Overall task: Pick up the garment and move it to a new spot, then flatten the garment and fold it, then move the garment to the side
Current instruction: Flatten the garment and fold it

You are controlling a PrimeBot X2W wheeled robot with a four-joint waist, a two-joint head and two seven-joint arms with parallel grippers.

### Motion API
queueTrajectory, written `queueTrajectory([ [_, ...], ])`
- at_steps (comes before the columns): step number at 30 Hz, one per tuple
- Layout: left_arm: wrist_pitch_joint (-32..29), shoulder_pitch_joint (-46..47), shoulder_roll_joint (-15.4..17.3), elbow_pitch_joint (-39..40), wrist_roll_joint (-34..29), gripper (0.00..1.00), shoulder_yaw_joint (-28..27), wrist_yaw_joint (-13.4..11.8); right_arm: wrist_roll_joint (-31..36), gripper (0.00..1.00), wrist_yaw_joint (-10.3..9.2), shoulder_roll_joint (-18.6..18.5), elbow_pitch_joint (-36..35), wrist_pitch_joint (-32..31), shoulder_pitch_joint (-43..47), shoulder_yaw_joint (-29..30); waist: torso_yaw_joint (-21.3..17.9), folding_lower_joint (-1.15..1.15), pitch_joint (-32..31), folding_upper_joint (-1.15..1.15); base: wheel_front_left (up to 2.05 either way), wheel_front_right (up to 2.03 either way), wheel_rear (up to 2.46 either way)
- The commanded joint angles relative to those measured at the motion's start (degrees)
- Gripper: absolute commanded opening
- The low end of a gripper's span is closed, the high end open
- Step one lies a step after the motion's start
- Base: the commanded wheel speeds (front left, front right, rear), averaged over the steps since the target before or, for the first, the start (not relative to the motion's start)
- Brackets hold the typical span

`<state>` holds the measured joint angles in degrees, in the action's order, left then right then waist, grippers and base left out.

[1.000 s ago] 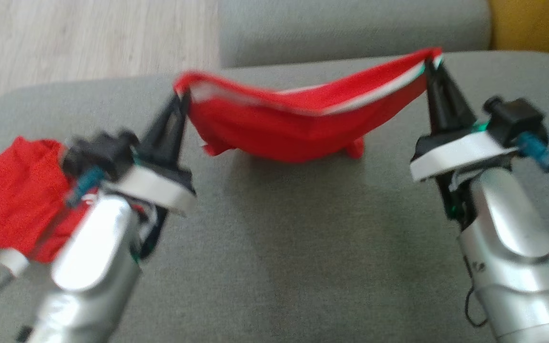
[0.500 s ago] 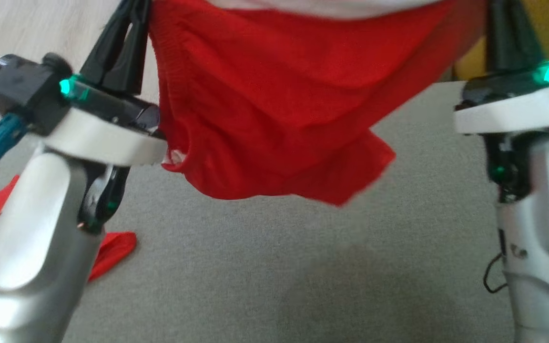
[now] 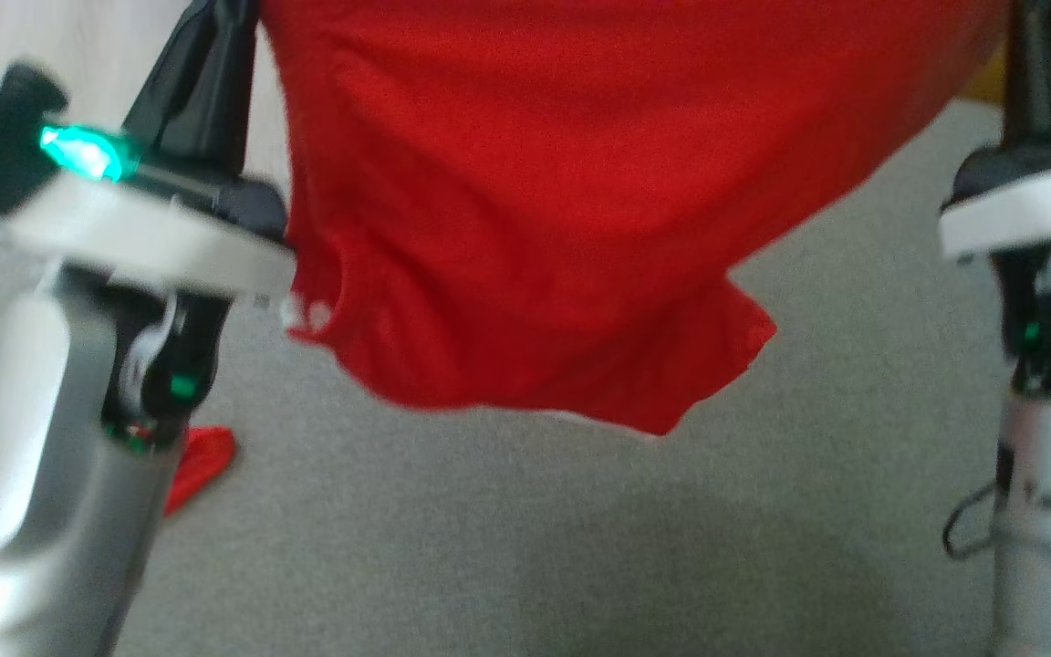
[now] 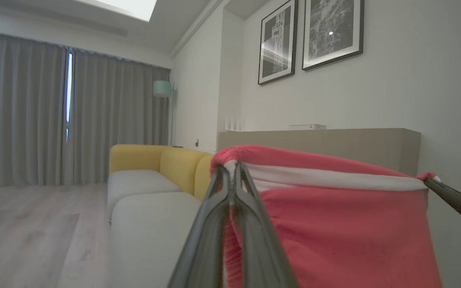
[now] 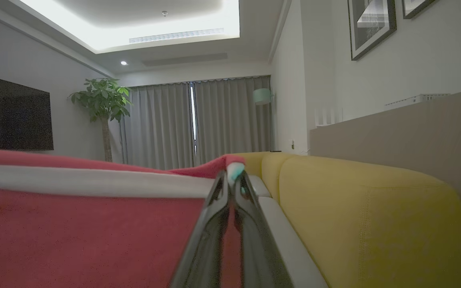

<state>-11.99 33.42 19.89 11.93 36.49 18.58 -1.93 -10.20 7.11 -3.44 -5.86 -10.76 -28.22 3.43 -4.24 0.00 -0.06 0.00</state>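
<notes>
- The red garment [image 3: 535,201] hangs in the air across the top and middle of the head view, spread between the two arms. Its lower edge sags to a ragged point at centre right, clear of the grey cushion [image 3: 580,547] underneath.
- The left gripper [image 4: 231,170] comes up the middle of the left wrist view. Its two dark fingers are pressed together on one top corner of the garment, where the white band [image 4: 334,180] meets the red fold.
- The right gripper [image 5: 232,178] is pinched tight on the opposite top corner, at the centre of the right wrist view. A scrap of white and teal trim pokes out just above its tips.
- In the left wrist view the white band runs fairly taut from that grip to the right edge of the frame — there a dark finger of the other arm meets the far corner.
- In the head view, which is rather blurred, the left forearm fills the lower left with a green light [image 3: 83,153] glowing at upper left. The right arm stands along the right edge.
- A second piece of red cloth [image 3: 202,461] lies on the cushion at lower left, partly behind the left arm.
- Beyond the cloth there is a yellow sofa [image 5: 354,208] at the right of the right wrist view, and grey curtains [image 5: 198,120] and a potted plant [image 5: 102,104] further back. Two framed pictures [image 4: 310,36] hang at the upper right of the left wrist view.
</notes>
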Motion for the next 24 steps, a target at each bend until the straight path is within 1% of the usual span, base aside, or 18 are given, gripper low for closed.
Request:
queueTrajectory([
  [1,-0.6,5.8,0.8,-0.8,1.3,0.0,-3.3,0.3,-0.7,0.0,0.37,0.5,-0.5,-0.4,-5.7,0.0,0.1,0.0,3.8,0.0,0.0,0.0,0.0],
  [2,-0.7,8.2,0.6,-3.4,1.7,0.0,-3.5,0.9,-1.3,0.0,0.37,0.5,1.3,-0.3,-7.8,0.4,0.0,0.0,5.8,0.0,0.0,0.0,0.0],
  [5,-0.4,17.1,0.6,-12.1,1.9,0.0,-3.7,3.6,-0.2,0.0,0.37,0.5,7.9,1.5,-16.6,-0.1,-0.5,0.0,12.4,0.0,0.0,0.0,0.0],
  [9,2.4,30.4,0.0,-24.0,0.6,0.0,-3.8,6.2,1.6,0.0,0.37,0.6,20.5,6.6,-30.9,-0.2,-1.0,0.0,19.9,0.0,0.0,0.0,0.0],
  [13,8.9,42.7,-0.9,-35.3,-1.2,0.0,-4.1,7.7,2.2,0.0,0.37,0.6,33.3,14.0,-44.0,2.6,-1.1,0.0,24.2,0.0,0.0,0.0,0.0],
  [15,12.3,47.1,-1.6,-39.9,-1.6,0.0,-3.6,8.4,2.9,0.0,0.37,0.6,38.6,17.7,-48.4,3.4,-1.1,0.0,25.3,0.0,0.0,0.0,0.0],
  [19,17.5,51.5,-2.8,-47.3,-1.3,0.0,-1.2,9.2,4.9,0.0,0.37,0.6,47.8,22.0,-52.6,4.2,-1.1,0.0,26.4,0.0,0.0,0.0,0.0],
  [21,19.3,51.4,-3.5,-50.1,-0.5,0.0,0.4,9.3,5.7,0.0,0.37,0.5,51.8,23.0,-52.4,4.8,-1.1,0.0,26.6,0.0,0.0,0.0,0.0],
  [24,21.0,49.2,-4.1,-52.0,1.7,0.0,4.9,9.4,6.5,0.0,0.37,-0.2,57.3,23.4,-50.6,4.5,-0.8,0.0,26.9,0.0,0.0,0.0,0.0],
])
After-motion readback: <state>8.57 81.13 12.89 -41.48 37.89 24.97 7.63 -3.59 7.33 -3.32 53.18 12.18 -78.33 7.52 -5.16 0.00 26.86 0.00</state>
